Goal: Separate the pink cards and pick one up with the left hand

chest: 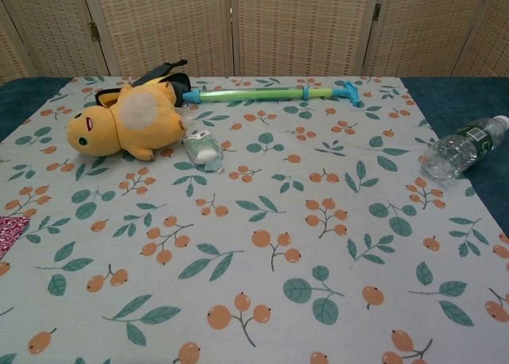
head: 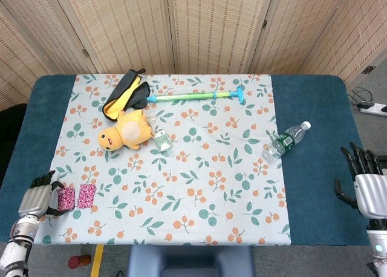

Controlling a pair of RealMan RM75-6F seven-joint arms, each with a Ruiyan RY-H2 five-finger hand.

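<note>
Head view: pink cards (head: 77, 197) look thin and slippery, so pinch an edge; left hand (head: 37, 199) is open at one, right hand (head: 367, 186) splayed empty.

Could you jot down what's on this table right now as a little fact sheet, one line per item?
Pink cards: two, lying side by side with a gap; one free, the other at the left hand's fingers
Left hand: at the table's left front edge, touching that nearer card
Right hand: off to the right, fingers spread, holding nothing
Yellow plush toy: lying on the patterned cloth
Water bottle: on its side at the cloth's right edge
Green and blue stick: lying near the back
</note>
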